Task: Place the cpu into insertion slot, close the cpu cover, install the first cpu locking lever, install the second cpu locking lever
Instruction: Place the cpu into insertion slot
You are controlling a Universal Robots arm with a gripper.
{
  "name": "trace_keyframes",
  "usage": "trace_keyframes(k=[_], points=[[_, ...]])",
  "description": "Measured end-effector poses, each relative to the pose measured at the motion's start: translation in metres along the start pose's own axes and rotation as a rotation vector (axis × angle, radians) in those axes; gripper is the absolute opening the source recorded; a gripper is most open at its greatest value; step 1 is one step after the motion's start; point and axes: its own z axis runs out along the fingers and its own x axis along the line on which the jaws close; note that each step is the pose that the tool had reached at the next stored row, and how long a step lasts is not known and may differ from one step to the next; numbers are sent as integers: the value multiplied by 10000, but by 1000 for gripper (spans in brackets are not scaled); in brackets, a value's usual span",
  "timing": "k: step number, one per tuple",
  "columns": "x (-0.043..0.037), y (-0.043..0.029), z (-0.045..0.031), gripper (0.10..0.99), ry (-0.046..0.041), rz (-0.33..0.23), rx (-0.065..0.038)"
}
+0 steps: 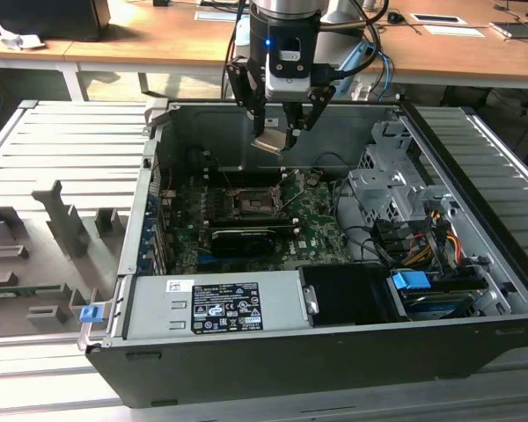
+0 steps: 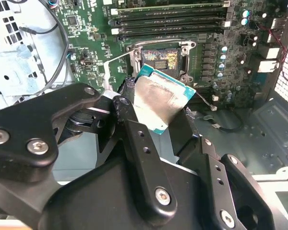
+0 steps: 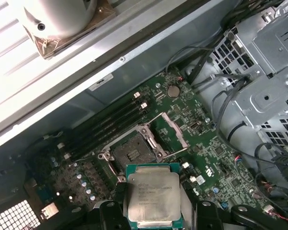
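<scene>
Nearest in the exterior view is the dark wall of the open computer case, which lies on a ribbed grey table. Just inside it are the grey power supply and a blue connector. Behind these lies the green motherboard, with a long black card across it. Just beyond the card is the insertion slot, bare, with its contacts showing in the second wrist view. The cpu cover stands swung up beside the slot, off the socket. Above the slot, clear of the board, hangs the gripper, its two black fingers pressed against opposite edges of the cpu. The chip is held in the air with its pale metal top showing and looks tilted in the exterior view. A metal drive cage fills the case toward the exterior view's right. Beyond the case stands a wooden desk.
</scene>
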Motion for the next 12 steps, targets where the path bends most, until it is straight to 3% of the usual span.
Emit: trace_keyframes(k=[12], points=[[0,0,5,529,-40,459,-9]])
